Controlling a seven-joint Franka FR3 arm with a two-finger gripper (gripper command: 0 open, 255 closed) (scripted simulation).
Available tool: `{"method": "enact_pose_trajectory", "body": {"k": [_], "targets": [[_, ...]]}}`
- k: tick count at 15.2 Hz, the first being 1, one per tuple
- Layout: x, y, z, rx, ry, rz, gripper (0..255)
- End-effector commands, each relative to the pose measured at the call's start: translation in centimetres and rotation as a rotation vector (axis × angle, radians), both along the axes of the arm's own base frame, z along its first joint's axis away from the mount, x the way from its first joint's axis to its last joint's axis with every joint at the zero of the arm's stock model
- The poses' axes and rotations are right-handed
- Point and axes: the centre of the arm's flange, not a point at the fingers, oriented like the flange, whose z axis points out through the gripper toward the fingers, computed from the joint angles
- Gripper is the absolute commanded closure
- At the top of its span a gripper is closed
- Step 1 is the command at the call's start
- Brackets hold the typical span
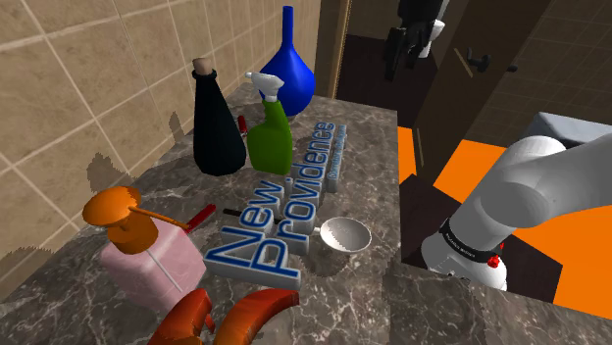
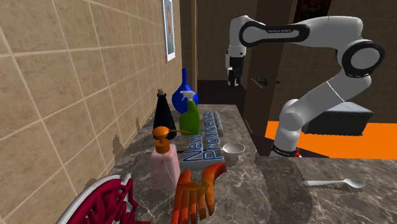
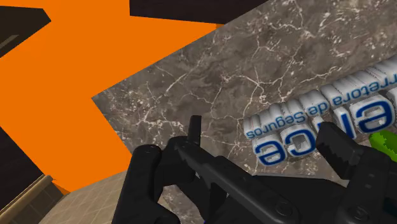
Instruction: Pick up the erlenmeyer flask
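- The black gripper point(image 2: 234, 77) hangs high in the upper middle of the second exterior view. It is well above the far end of the dark marble counter point(image 2: 267, 191).
- In the wrist view its two fingers point(image 3: 196, 130) stand wide apart. They hold nothing.
- The erlenmeyer flask point(image 1: 217, 132) is black and shaped like a cone, with a cork on top. It stands upright left of the middle in the upper half of the shoulder view, close to the tiled wall point(image 1: 78, 88).
- The gripper is well apart from the flask.
- A green spray bottle point(image 1: 270, 137) stands just beside the flask, on its right in the shoulder view.
- A blue bottle point(image 1: 291, 73) with a round belly and a long neck stands higher up in that view, behind the spray bottle.
- A block of big white and blue letters point(image 1: 284, 211) lies in the middle of the counter. It reads "New Providence".
- A pink soap bottle point(image 1: 147, 255) with an orange pump stands in the lower left of the shoulder view.
- A small silver bowl point(image 1: 343, 235) sits just right of the letters.
- A spoon point(image 2: 334, 184) lies in the lower right of the second exterior view.
- The floor point(image 1: 461, 172) past the counter is bright orange.
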Motion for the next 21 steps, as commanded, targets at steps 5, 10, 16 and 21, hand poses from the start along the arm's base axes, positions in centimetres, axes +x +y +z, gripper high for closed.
{"method": "enact_pose_trajectory", "body": {"k": [5,10,16,21], "targets": [[2.3,4.4,0.1,0.018,-0.005,-0.021,0],[5.4,9.9,0.3,0.040,-0.011,-0.047,0],[9.2,16.3,0.7,0.066,-0.019,-0.079,0],[12.6,21.6,1.2,0.089,-0.025,-0.106,0]]}}
